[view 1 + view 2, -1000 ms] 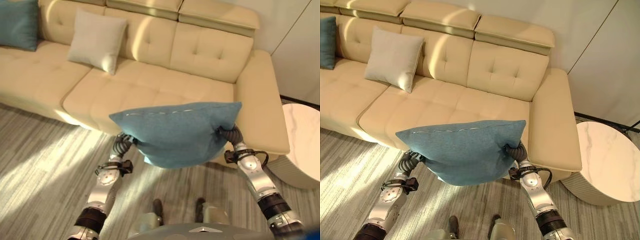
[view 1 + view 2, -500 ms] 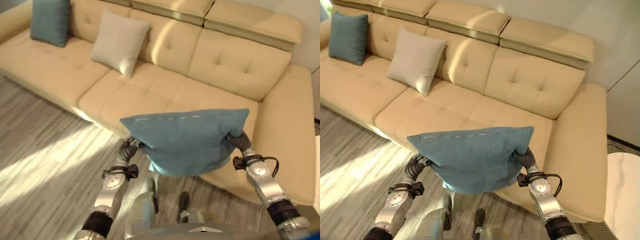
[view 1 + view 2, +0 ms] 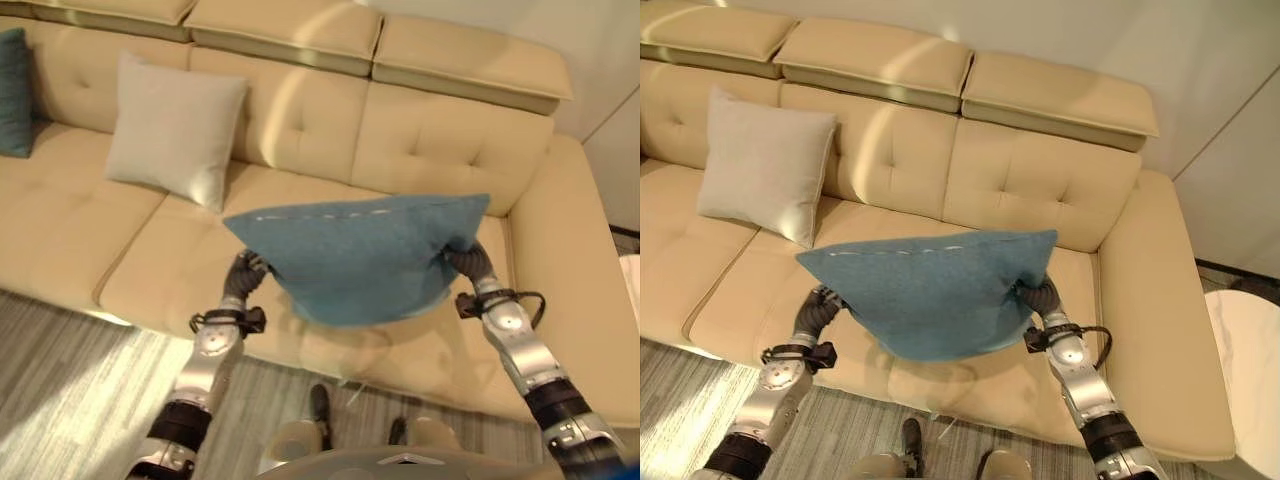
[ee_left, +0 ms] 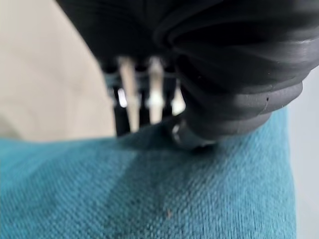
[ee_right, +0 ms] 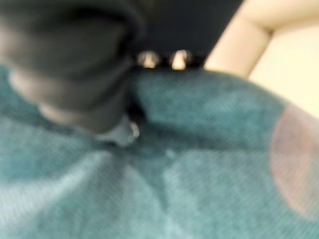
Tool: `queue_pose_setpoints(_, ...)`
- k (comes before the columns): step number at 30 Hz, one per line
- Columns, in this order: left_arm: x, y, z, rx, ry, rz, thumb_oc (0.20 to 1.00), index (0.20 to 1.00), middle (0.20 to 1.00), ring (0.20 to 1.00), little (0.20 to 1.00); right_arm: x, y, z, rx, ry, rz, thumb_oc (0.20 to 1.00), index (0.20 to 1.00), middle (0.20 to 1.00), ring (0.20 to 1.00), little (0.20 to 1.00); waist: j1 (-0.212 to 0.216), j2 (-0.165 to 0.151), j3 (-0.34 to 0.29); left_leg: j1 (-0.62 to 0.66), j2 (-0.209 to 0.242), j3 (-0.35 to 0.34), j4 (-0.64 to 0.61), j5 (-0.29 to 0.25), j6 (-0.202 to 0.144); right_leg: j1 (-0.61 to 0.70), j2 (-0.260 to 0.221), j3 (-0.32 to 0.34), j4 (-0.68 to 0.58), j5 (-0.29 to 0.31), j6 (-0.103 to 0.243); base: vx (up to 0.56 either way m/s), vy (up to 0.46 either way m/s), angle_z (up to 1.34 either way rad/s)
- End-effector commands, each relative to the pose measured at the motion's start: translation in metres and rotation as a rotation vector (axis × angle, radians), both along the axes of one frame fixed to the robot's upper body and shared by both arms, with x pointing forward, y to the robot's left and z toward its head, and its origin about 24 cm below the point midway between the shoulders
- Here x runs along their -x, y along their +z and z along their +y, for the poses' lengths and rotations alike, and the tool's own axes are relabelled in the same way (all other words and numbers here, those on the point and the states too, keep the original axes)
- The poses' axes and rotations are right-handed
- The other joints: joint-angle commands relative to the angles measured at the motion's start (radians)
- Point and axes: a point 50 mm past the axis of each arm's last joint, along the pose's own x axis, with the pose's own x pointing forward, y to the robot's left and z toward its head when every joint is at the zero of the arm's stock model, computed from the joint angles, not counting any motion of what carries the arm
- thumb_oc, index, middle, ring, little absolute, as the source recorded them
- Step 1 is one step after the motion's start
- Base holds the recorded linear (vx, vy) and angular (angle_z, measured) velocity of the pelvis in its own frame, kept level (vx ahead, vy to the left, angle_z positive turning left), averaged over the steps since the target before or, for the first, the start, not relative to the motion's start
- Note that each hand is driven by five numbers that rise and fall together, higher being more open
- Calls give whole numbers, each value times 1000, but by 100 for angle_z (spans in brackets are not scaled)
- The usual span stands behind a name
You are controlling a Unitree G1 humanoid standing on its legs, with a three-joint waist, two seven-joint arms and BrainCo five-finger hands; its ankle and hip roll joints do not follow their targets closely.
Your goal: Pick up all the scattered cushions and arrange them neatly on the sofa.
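Above the sofa seat, both robot hands clutch a teal cushion, one at each end. Beige cushion already placed; this one is unplaced

Head eyes looking down, sharing sofa and cushion, wrist views pressed close against cushion fabric

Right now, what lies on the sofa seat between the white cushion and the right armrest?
Nothing rests there: bare seat. In the left eye view, only the teal cushion, held above it, crosses the stretch between the white cushion and armrest.
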Motion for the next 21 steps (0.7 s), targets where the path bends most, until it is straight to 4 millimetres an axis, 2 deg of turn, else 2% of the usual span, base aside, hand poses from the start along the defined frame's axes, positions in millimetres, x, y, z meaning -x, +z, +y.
queue_pose_setpoints(1, -4, 32, -22, 26, -100, -203, 200, 200, 200, 200, 200, -17, 43, 11, -65, 39, -218, 200, 200, 200, 200, 200, 27, -34, -78, -60, 52, 12, 125, -122, -106, 113, 47, 3, -109, 109, 9, 26, -38, 35)
queue_pose_setpoints(4, -4, 31, -24, 37, -98, -203, 200, 200, 200, 200, 200, -17, 42, 12, -55, 47, -210, 200, 200, 200, 200, 200, 28, -39, -85, -43, 48, 23, 102, -116, -113, 143, 57, -14, -167, 108, 12, 19, -49, -10)
queue_pose_setpoints(8, -4, 28, -29, 33, -113, -184, 200, 200, 200, 200, 200, -11, 37, 3, -25, 30, -186, 200, 200, 200, 200, 200, 2, -39, -110, -9, 56, 21, 36, -93, -128, 172, 98, 26, -222, 96, 4, 65, -149, -25)
queue_pose_setpoints(9, -5, 29, -31, 38, -122, -188, 200, 200, 200, 200, 200, -10, 37, 1, -19, 25, -185, 200, 200, 200, 200, 200, -8, -42, -103, -21, 62, 9, 59, -98, -137, 170, 111, 46, -227, 87, -6, -34, -207, -12)
queue_pose_setpoints(11, -10, 34, -34, 41, -134, -206, 200, 200, 200, 200, 200, -10, 41, -4, -12, 19, -203, 200, 200, 200, 200, 200, -12, -60, -67, -116, 95, -27, 253, -132, -164, 165, 112, 37, -215, 73, -33, -108, -185, 12)
queue_pose_setpoints(13, -12, 36, -33, 50, -120, -213, 200, 200, 200, 200, 200, -11, 44, -2, -15, 28, -212, 200, 200, 200, 200, 200, 3, -64, -45, -170, 95, -100, 314, -142, -173, 162, 115, 41, -209, 65, -44, -49, -32, 48)
queue_pose_setpoints(15, -12, 36, -33, 54, -110, -214, 200, 200, 200, 200, 200, -13, 45, -2, 0, 31, -213, 200, 200, 200, 200, 200, 10, -60, -52, -184, 91, -168, 242, -117, -177, 167, 123, 48, -222, 66, -37, 59, 49, -16)
queue_pose_setpoints(16, -13, 37, -32, 43, -103, -217, 200, 200, 200, 200, 200, -14, 45, -3, 6, 23, -214, 200, 200, 200, 200, 200, 19, -59, -48, -207, 86, -202, 218, -87, -184, 172, 126, 52, -224, 67, -35, 88, 79, -41)
queue_pose_setpoints(18, -12, 39, -30, 52, -92, -229, 200, 200, 200, 200, 200, -14, 44, -5, 17, 18, -205, 200, 200, 200, 200, 200, 22, -43, -59, -183, 88, -257, 146, -75, -186, 174, 133, 80, -218, 57, -29, 148, 182, -28)
queue_pose_setpoints(20, -13, 39, -32, 54, -100, -231, 200, 200, 200, 200, 200, -14, 43, -7, 21, 12, -204, 200, 200, 200, 200, 200, 16, -38, -63, -173, 92, -245, 136, -66, -190, 176, 129, 80, -219, 55, -28, 117, 180, -61)
queue_pose_setpoints(21, -15, 43, -31, 43, -108, -247, 200, 200, 200, 200, 200, -15, 46, -7, 22, 4, -215, 200, 200, 200, 200, 200, 15, -39, -70, -161, 83, -237, 120, -73, -181, 163, 112, 94, -220, 67, -19, 115, 217, -95)
